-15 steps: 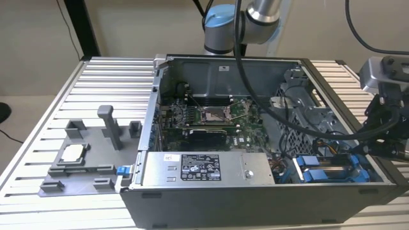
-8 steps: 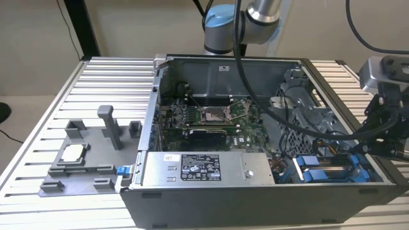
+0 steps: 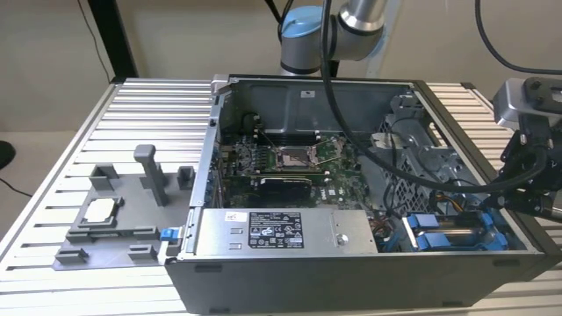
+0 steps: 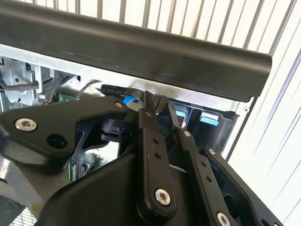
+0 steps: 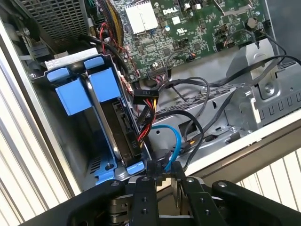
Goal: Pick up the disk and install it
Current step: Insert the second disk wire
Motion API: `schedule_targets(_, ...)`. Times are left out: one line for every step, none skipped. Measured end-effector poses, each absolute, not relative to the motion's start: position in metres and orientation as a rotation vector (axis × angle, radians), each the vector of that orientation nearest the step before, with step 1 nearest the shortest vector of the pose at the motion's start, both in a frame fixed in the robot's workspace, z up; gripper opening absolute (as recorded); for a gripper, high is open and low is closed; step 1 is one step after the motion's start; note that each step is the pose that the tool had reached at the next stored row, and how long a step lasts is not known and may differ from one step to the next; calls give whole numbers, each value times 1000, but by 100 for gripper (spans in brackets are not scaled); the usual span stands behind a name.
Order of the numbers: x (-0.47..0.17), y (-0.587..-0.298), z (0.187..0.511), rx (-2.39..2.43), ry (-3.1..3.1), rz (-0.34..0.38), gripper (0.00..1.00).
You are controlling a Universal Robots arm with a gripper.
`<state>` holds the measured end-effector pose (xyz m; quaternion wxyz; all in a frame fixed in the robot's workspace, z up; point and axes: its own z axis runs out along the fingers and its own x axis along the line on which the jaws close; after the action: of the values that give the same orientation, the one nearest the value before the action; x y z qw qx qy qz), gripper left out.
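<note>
Blue carrier tabs mark the disk [image 5: 110,127], which I see seated edge-on in the drive bay at the corner of the open computer case [image 3: 351,276], at the exterior view's right. My gripper [image 5: 163,175] hangs just over that bay's edge, its fingers [image 4: 149,123] open with nothing between them; one blue end tab [image 5: 135,167] lies just beside the fingertips. Grey power-supply box [image 3: 285,232] sits near the bay.
</note>
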<state>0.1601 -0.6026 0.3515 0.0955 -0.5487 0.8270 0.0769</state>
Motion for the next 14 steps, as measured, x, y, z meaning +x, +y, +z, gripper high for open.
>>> schedule_targets(160, -603, 351, -1626, 2451, 228, 100)
schedule_targets(160, -603, 351, -1626, 2451, 228, 100)
schedule_targets(160, -603, 351, -1626, 2451, 228, 100)
schedule_targets(160, -603, 351, -1626, 2451, 228, 100)
schedule_targets(160, -603, 351, -1626, 2451, 228, 100)
schedule_targets(160, -603, 351, -1626, 2451, 228, 100)
schedule_targets(160, -603, 351, -1626, 2451, 227, 0)
schedule_targets(160, -603, 351, -1626, 2451, 227, 0)
schedule_targets(160, -603, 351, -1626, 2450, 228, 0)
schedule_targets(160, -603, 351, -1626, 2450, 228, 0)
schedule_targets(159, -603, 351, -1626, 2451, 228, 0)
schedule_targets(159, -603, 351, -1626, 2450, 228, 0)
schedule_targets(158, -603, 351, -1626, 2451, 227, 0)
schedule_targets(157, -603, 351, -1626, 2450, 228, 0)
